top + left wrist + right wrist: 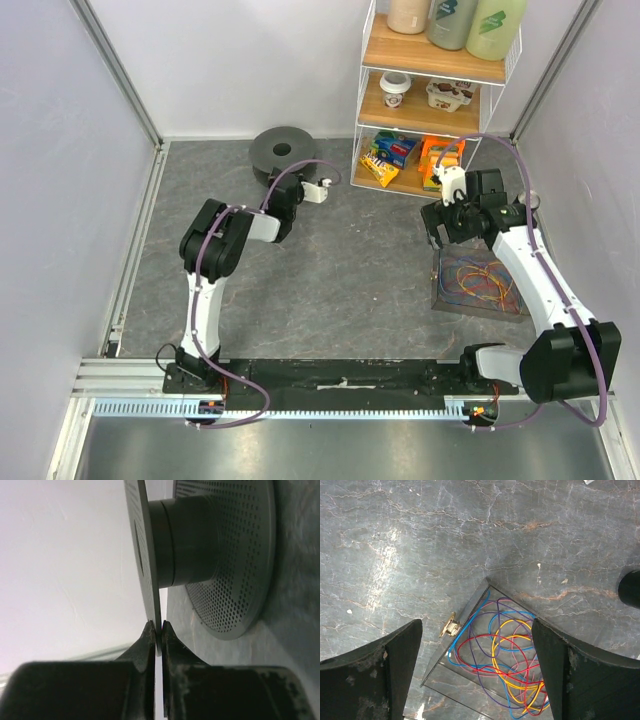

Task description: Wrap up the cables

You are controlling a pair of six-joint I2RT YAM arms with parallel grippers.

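The cables (512, 667) lie in a loose tangle of red, orange, yellow, blue and purple loops inside a shallow clear box (438, 666) on the right side of the grey stone-patterned tabletop (330, 285). A small brass catch (451, 626) sits on the box's wall. From above, the cables (478, 281) and their box (437, 292) lie just in front of the right arm's wrist.

The right gripper (476, 630) hangs above the far corner of the box with its jaws spread wide, one finger on each side of the wrist view and nothing between them. In the top view the right gripper (441, 226) is above the far edge of the box, not touching the cables.

The dark grey spool (281, 150) lies flat near the back wall, well apart from the box. The left arm reaches to it, and the left gripper (158, 628) has its jaws clenched on the thin rim of one flange of the spool (186, 540); the other flange, perforated with small holes, lies against the tabletop.

A wire rack (420, 57) with wooden shelves stands at the back right, holding bottles, cups and snack packets.
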